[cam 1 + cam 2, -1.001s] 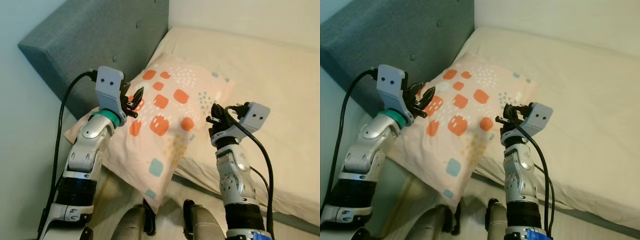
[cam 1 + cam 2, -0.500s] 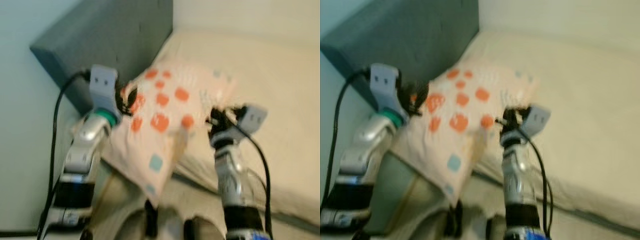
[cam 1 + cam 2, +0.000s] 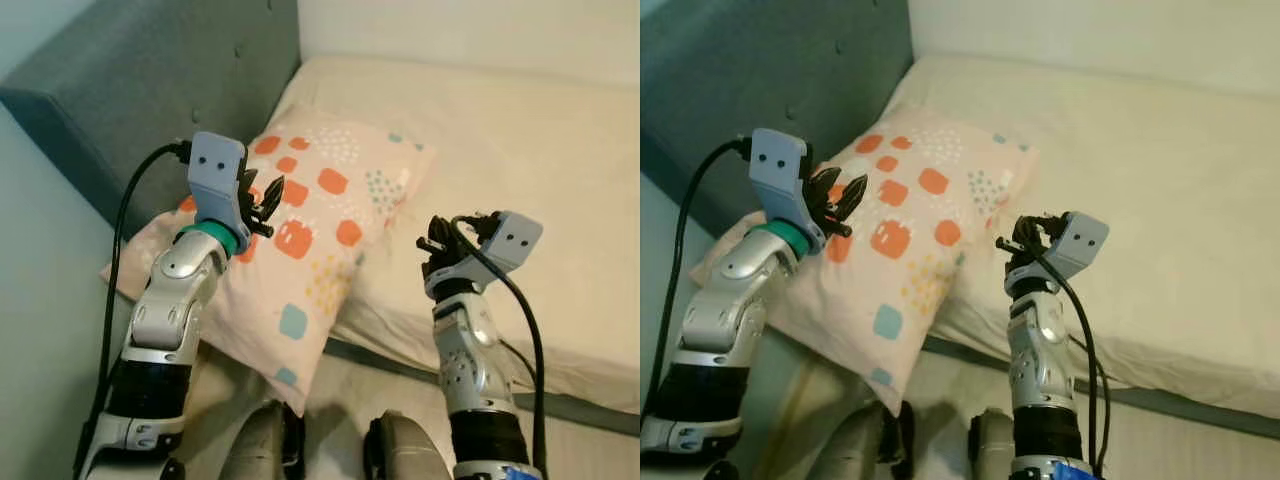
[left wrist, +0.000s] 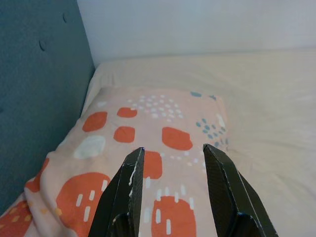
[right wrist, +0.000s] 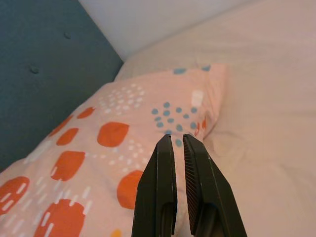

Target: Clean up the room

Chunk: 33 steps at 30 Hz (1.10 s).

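A peach pillow with orange squares and blue dots lies on the bed against the grey-blue headboard. Its near corner hangs over the mattress edge. My left gripper is raised over the pillow's left part; in the left wrist view, the left gripper is open, with nothing between the fingers. My right gripper hovers over the cream sheet, just right of the pillow's edge and apart from it. In the right wrist view, the right gripper is shut on nothing and points at the pillow's dotted corner.
The headboard stands along the left, with a pale wall beside it. Open cream mattress stretches to the right and back. The mattress's front edge runs below my right arm, and my legs show at the bottom.
The camera swung and blurred, so the whole scene has shifted. Both arms hold much the same raised pose. The pillow's right edge now sits further from my right gripper.
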Motion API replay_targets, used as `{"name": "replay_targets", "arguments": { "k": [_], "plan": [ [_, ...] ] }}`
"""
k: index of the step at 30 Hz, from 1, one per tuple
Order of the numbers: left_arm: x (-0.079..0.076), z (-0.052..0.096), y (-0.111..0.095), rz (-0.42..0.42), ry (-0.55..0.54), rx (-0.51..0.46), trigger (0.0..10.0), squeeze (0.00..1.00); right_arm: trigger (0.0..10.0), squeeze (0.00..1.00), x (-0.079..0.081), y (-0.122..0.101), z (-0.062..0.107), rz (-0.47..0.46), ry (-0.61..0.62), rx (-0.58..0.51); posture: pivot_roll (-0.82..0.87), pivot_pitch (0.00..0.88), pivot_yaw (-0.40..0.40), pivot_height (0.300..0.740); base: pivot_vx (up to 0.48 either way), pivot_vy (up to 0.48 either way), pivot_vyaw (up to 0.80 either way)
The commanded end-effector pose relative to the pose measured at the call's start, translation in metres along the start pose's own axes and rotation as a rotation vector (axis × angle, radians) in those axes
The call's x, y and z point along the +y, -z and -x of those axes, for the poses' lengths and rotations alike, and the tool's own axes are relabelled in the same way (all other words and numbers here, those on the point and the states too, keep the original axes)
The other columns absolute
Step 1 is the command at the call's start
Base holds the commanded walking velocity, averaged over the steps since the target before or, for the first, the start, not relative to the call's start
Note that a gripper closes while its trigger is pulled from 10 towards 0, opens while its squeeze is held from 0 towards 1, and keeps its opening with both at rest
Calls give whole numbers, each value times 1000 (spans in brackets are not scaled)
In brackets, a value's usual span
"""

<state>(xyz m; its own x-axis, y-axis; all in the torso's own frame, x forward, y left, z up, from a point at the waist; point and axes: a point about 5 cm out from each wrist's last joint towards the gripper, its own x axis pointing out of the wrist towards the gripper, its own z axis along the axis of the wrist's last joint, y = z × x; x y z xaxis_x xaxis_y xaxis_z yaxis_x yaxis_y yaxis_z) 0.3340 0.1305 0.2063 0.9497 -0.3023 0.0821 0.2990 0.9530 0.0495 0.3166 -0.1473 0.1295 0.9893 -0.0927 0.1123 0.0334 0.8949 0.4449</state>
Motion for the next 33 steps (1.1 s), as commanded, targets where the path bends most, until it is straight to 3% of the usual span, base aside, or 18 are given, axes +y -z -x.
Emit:
{"name": "replay_targets", "arguments": {
  "k": [1, 21, 33],
  "plan": [
    [1, 2, 4, 7, -7, 19, 10000, 0, 10000, 0, -3, 6, 3, 8, 18, 25, -96, 157, 121, 642, 0, 0, 0],
    [4, 4, 4, 8, -16, 29, 10000, 0, 10000, 0, 0, 7, 3, -9, 6, 24, -85, 164, 125, 582, 0, 0, 0],
    [6, 6, 3, -4, -21, 36, 10000, 0, 10000, 0, 7, -3, 0, -89, -59, -23, -69, 185, 142, 542, 0, 0, 0]
  ]
}}
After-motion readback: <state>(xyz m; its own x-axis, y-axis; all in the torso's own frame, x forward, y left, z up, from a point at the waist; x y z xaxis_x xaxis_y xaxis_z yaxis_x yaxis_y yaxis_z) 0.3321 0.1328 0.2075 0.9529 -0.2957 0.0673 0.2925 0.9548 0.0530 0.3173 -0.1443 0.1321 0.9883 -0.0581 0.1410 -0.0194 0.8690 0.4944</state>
